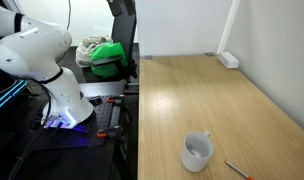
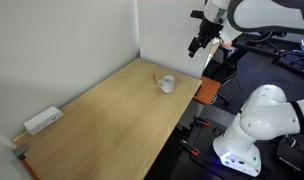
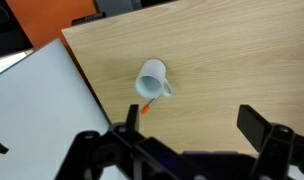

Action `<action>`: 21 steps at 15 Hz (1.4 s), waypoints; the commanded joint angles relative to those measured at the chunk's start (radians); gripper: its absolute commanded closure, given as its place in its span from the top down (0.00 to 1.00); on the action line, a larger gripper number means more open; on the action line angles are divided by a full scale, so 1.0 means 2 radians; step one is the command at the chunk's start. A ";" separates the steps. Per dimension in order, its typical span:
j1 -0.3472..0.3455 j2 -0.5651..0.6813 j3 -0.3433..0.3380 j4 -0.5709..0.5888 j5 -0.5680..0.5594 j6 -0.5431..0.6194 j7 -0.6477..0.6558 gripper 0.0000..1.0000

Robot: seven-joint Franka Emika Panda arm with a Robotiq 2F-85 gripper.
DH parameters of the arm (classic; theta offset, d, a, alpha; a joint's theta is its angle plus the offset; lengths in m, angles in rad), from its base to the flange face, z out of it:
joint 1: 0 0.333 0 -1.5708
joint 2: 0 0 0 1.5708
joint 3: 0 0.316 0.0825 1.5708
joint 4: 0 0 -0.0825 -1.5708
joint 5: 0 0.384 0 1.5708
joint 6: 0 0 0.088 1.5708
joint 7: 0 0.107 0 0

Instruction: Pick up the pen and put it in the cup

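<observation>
The white cup (image 1: 197,152) stands on the wooden table (image 1: 212,100) near its front edge, handle to one side. It also shows in an exterior view (image 2: 167,84) and in the wrist view (image 3: 152,82). The thin orange-red pen (image 1: 238,169) lies flat on the table close beside the cup; it is a small mark in an exterior view (image 2: 155,75) and lies just below the cup in the wrist view (image 3: 147,106). My gripper (image 2: 199,45) hangs high above the table's end, open and empty; its two fingers (image 3: 188,125) frame bare wood in the wrist view.
A white power strip (image 2: 42,121) lies at the table's far end by the wall, also seen in an exterior view (image 1: 228,60). A green object (image 1: 110,57) and clutter sit beside the table. An orange seat (image 3: 52,18) stands past the table edge.
</observation>
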 commanded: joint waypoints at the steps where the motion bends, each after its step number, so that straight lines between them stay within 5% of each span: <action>1: 0.007 0.000 -0.004 0.001 -0.004 -0.002 0.004 1.00; 10: 0.006 0.007 -0.005 0.002 -0.002 0.019 0.012 1.00; 21: -0.046 0.146 0.015 0.023 -0.003 0.227 0.138 1.00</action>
